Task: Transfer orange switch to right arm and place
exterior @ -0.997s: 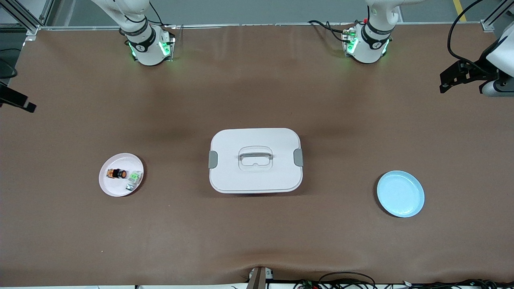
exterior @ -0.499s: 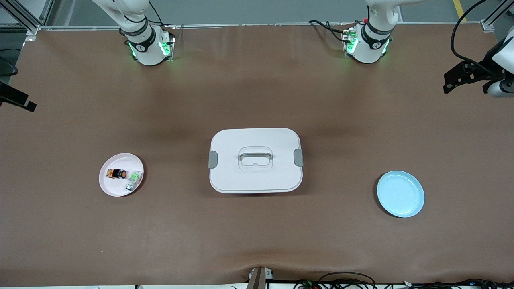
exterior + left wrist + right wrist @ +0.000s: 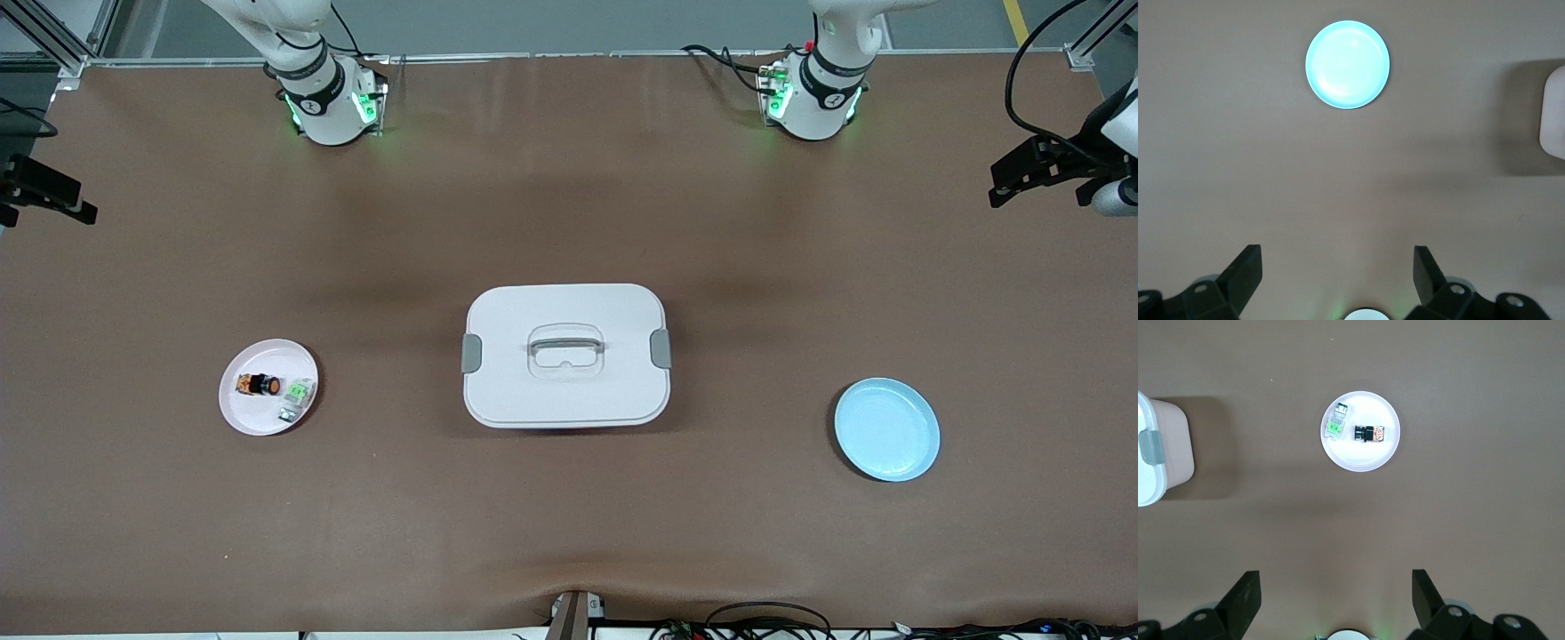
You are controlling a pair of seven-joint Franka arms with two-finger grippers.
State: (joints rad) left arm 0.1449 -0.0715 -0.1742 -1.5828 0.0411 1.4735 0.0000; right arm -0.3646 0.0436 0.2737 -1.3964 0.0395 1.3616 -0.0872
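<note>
You have the white lidded box sitting in the middle of the table, so take it as your landmark. The orange switch lies on its side in the pink plate, which sits toward the right arm's end of the table from the box and a touch nearer the front camera than the box's middle. Beside the switch on the same plate you see the small green-and-clear part, on the side facing the box, close to the switch; whether they touch you cannot tell. The light blue plate lies toward the left arm's end from the box, also somewhat nearer the front camera, with nothing on it.

Your left gripper hangs high over bare table at the left arm's end, well apart from the box, its fingers spread wide and holding nothing. Your right gripper hangs high over bare table at the right arm's end, equally far from the box, fingers likewise spread wide and empty. In its wrist view you can see the pink plate with the switch and a corner of the box.
</note>
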